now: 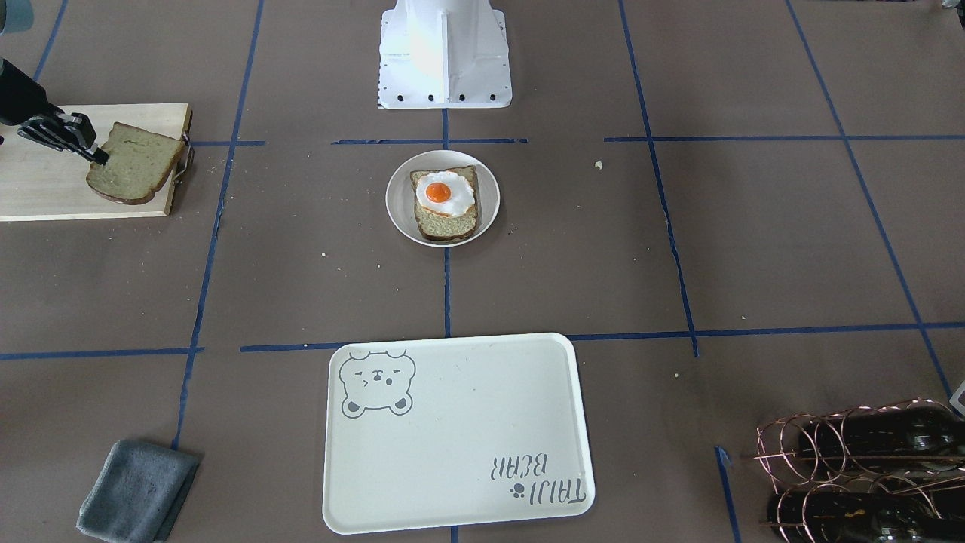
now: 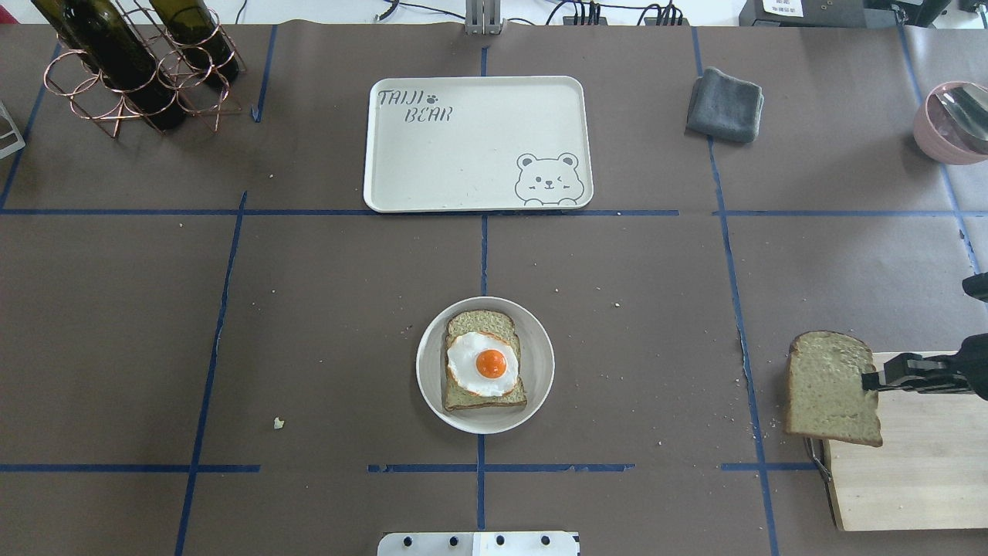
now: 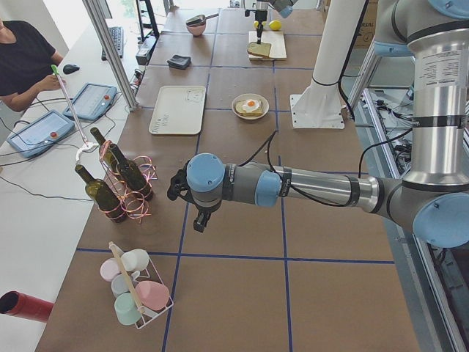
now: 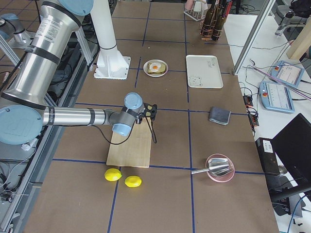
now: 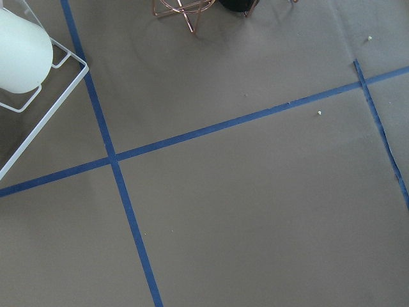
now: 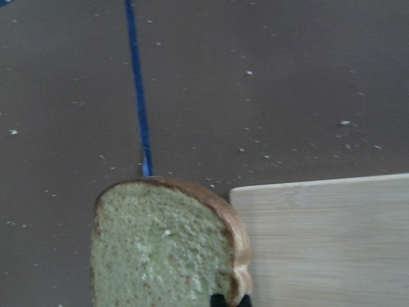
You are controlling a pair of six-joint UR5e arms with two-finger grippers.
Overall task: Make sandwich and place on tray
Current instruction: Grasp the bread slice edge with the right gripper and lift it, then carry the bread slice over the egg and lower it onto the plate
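Note:
One bread slice with a fried egg (image 2: 482,363) on top lies on the round off-white plate (image 2: 432,363) at the table's middle; the plate also shows in the front-facing view (image 1: 396,200). My right gripper (image 2: 872,380) is shut on the edge of the second bread slice (image 2: 830,386) and holds it raised over the corner of the wooden cutting board (image 2: 911,463); the slice shows at the lower left of the right wrist view (image 6: 163,249). The cream tray (image 2: 478,143) with the bear drawing lies bare beyond the plate. My left gripper (image 3: 199,216) hangs over bare table near the bottles; it is open.
A grey cloth (image 2: 725,104) lies right of the tray. A copper rack with wine bottles (image 2: 131,62) stands far left. A pink bowl with a spoon (image 2: 945,123) sits far right. Two lemons (image 4: 112,174) lie past the board. A wire rack of cups (image 3: 135,293) stands near the left arm.

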